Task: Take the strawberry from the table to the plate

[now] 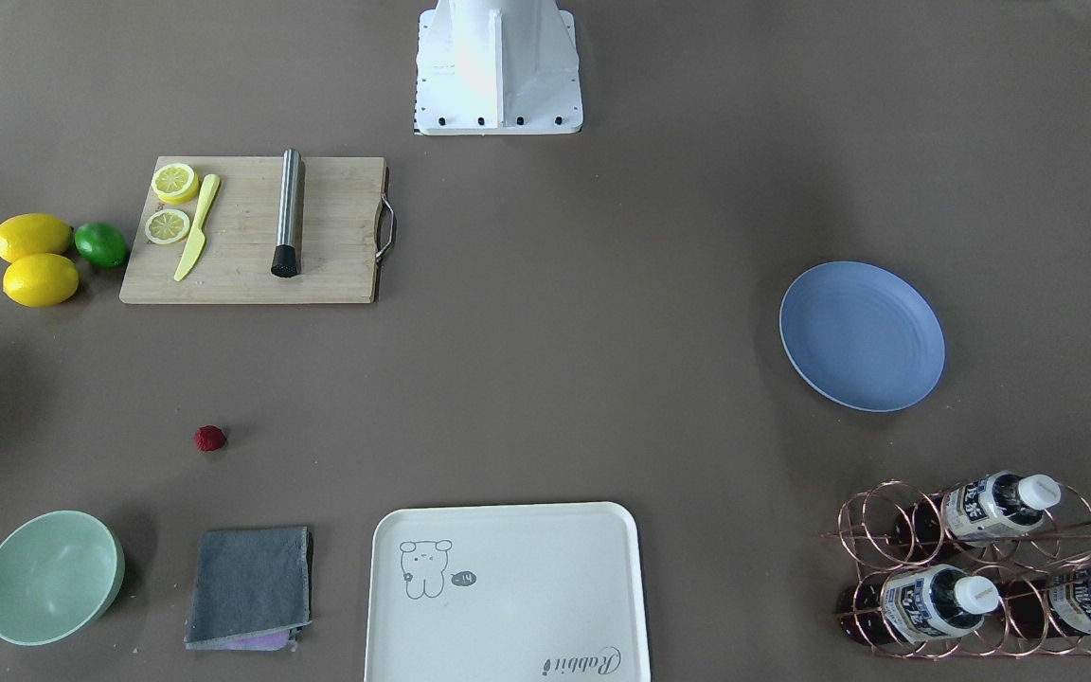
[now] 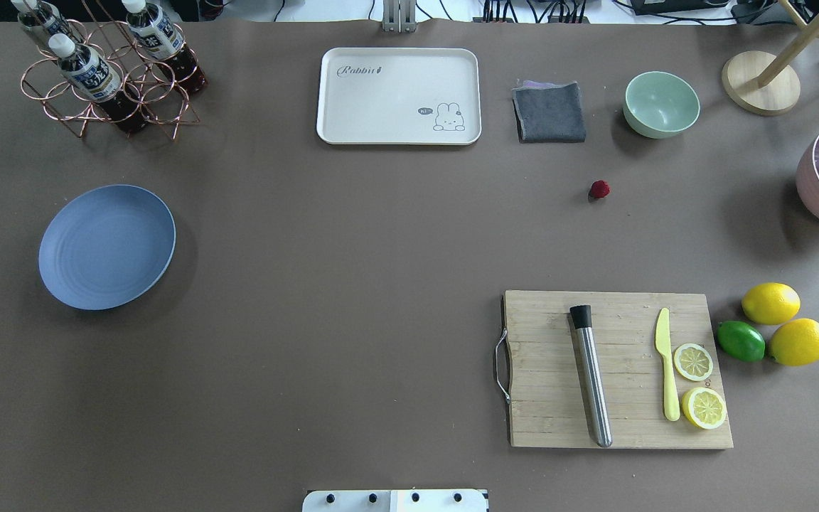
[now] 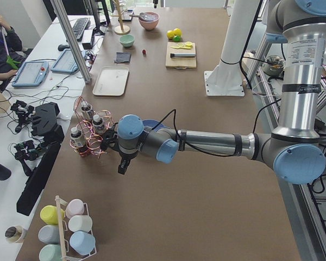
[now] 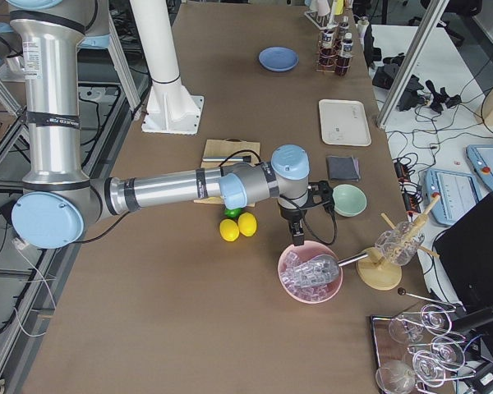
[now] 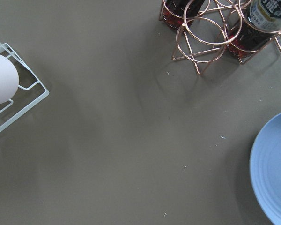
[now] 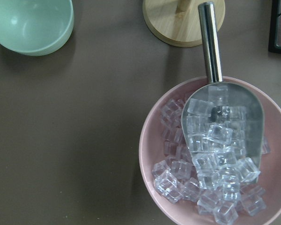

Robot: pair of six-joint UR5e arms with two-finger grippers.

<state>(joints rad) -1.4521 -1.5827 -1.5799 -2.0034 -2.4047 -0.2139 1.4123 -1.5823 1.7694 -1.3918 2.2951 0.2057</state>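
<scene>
The small dark-red strawberry (image 1: 209, 438) (image 2: 599, 189) lies alone on the brown-grey table (image 1: 545, 379), between the cutting board and the green bowl. The periwinkle-blue plate (image 1: 863, 336) (image 2: 106, 247) sits bare on the table's other side, its rim (image 5: 276, 173) showing in the left wrist view. My left gripper (image 3: 122, 168) hangs over the table near the plate and bottle rack. Far from the strawberry, my right gripper (image 4: 297, 240) hovers above a pink bowl of ice. Both grippers show only in the side views, so I cannot tell whether they are open or shut.
A wooden cutting board (image 2: 619, 370) holds a steel muddler, a yellow knife and lemon slices; two lemons and a lime (image 2: 741, 340) lie beside it. A green bowl (image 2: 661, 104), grey cloth (image 2: 549, 112), cream tray (image 2: 399, 96), bottle rack (image 2: 107, 71) and pink ice bowl (image 6: 215, 154) line the far edge.
</scene>
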